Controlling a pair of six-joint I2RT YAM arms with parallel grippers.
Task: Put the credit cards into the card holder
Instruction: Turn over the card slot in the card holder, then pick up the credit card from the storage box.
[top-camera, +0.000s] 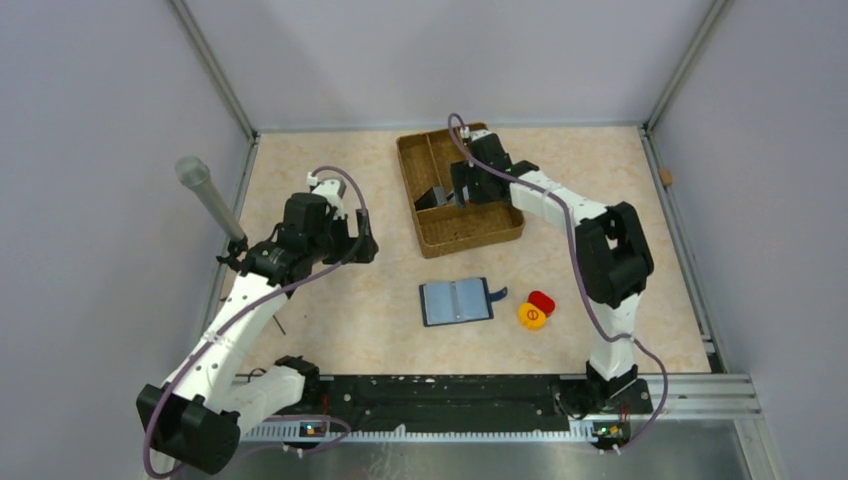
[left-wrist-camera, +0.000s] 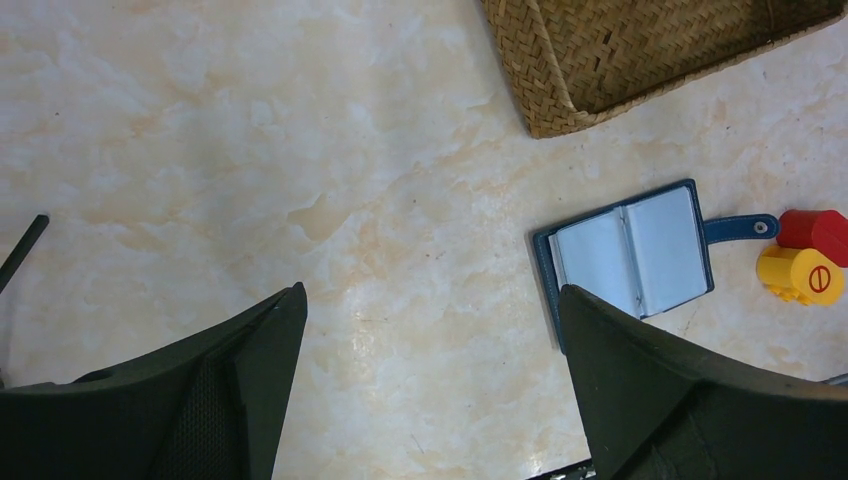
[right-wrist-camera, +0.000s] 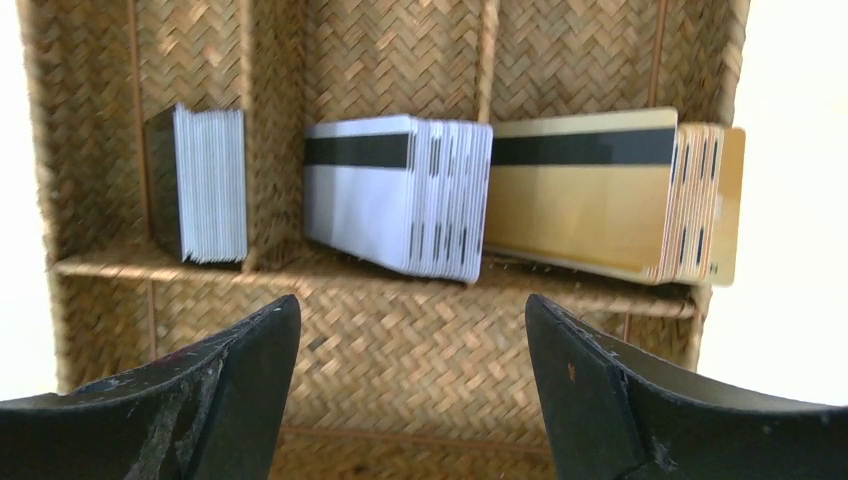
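Observation:
The credit cards stand on edge in three stacks inside the brown woven tray (right-wrist-camera: 380, 350): a dark-fronted white stack (right-wrist-camera: 205, 185), a silver-white stack with a black stripe (right-wrist-camera: 400, 190) and a gold stack (right-wrist-camera: 610, 195). My right gripper (right-wrist-camera: 410, 305) hovers over the tray just in front of them, open and empty; from above it sits over the tray's middle (top-camera: 458, 195). The card holder (top-camera: 456, 301) lies open on the table, blue-grey inside facing up (left-wrist-camera: 630, 255). My left gripper (left-wrist-camera: 430, 290) hangs open above bare table, left of the holder (top-camera: 362, 247).
The woven tray (top-camera: 500, 228) sits at the back centre, its corner in the left wrist view (left-wrist-camera: 560, 90). A red and a yellow round piece (top-camera: 537, 310) lie right of the holder's snap tab (left-wrist-camera: 810, 255). A grey cylinder (top-camera: 207, 195) leans at the left wall.

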